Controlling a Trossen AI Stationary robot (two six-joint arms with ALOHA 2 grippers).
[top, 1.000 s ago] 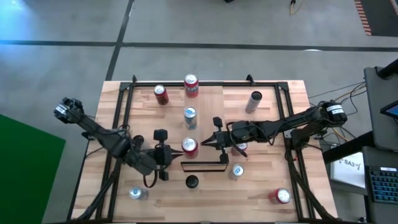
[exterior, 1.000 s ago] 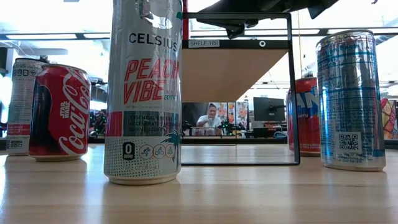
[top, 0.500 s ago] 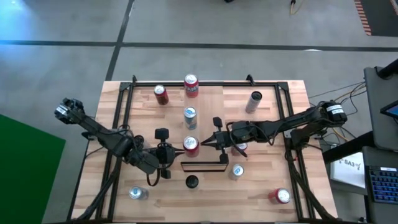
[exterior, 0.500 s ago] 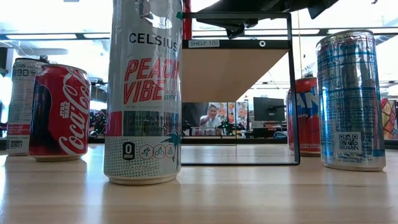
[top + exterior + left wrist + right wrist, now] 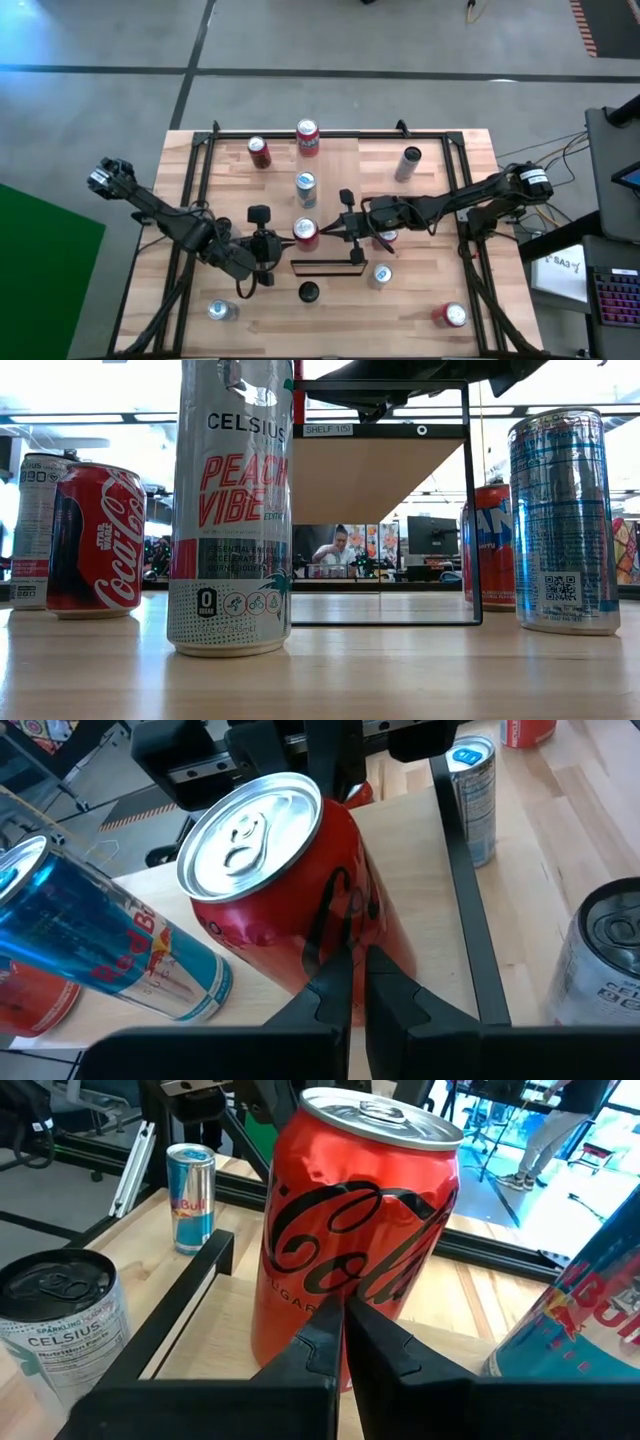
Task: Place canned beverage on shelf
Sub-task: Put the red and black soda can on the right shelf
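A red cola can [image 5: 306, 234] stands upright on the light-wood shelf [image 5: 420, 900], whose board shows from below in the low view [image 5: 370, 470]. A strip of the can [image 5: 297, 400] shows above the shelf's edge. My left gripper [image 5: 281, 244] is shut, and its tips stand at the can's wall on the table's left side. My right gripper [image 5: 324, 233] is also shut, and its tips meet the can from the table's right side. The can [image 5: 350, 1230] fills both wrist views. My left gripper sets its shut fingertips [image 5: 345, 975] against the can's side wall, low down [image 5: 335, 935]. It comes slanting down from the table's left. My right gripper sets its shut fingertips [image 5: 335, 1320] against the opposite side wall, about half-way up [image 5: 345, 1275]. It comes nearly level from the table's right. The can stands upright on the shelf between the two.
A blue Red Bull can [image 5: 110, 945] is close beside the red can, on its far side. Several more cans stand around the table [image 5: 306, 188] [image 5: 408, 163] [image 5: 380, 275] [image 5: 450, 316]. A tall Celsius can [image 5: 232, 510] stands before the shelf. Dark frame rails [image 5: 200, 180] line the table's sides.
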